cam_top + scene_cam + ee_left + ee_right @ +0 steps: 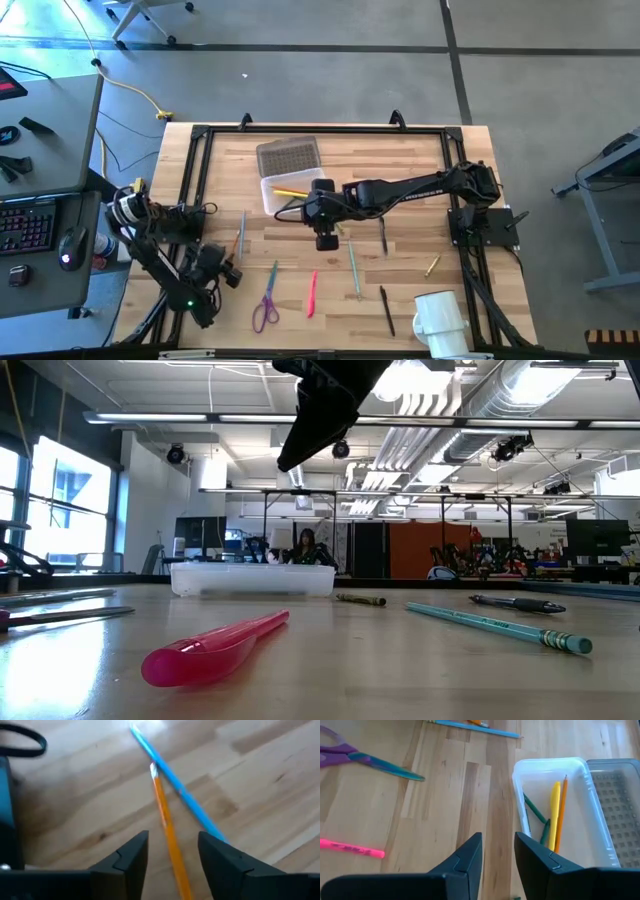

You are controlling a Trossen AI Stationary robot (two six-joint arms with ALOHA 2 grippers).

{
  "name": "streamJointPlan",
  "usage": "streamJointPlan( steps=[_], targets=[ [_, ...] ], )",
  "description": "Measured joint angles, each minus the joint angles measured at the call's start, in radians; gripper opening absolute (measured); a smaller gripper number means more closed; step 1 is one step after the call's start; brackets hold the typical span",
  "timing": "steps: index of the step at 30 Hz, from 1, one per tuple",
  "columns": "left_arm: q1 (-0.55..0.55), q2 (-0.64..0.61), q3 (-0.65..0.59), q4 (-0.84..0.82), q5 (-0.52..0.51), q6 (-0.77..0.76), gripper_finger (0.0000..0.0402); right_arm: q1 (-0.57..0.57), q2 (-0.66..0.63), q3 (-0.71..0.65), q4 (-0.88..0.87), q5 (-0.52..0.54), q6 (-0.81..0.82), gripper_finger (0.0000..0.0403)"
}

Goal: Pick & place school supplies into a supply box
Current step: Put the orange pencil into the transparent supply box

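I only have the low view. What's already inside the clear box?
Observer: The box holds a yellow pen, an orange pencil and a green pencil.
Operator: Which arm is that overhead?
Observer: The right one. The right gripper hangs over the table just beside the box, jaws apart, nothing between them.
Operator: And the left arm?
Observer: The left gripper is low over a loose orange pencil lying against a blue pencil, jaws open on either side of the orange one.
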Motion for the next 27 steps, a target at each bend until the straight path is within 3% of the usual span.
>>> streamJointPlan(
  steps=[8,18,27],
  targets=[
    [0.035,0.072,0.003,0.049,0.016,0.036,0.0225,0.0,0.0,0.0,0.011,-0.004,0.0,0.0098],
    [-0.019,0.199,0.004,0.055,-0.023,-0.073,0.0188,0.0,0.0,0.0,0.011,-0.005,-0.006,0.0098],
    [-0.068,0.203,-0.061,0.1,-0.073,-0.09,0.0163,0.0,0.0,0.0,0.011,-0.005,-0.015,0.0098]
  ],
)
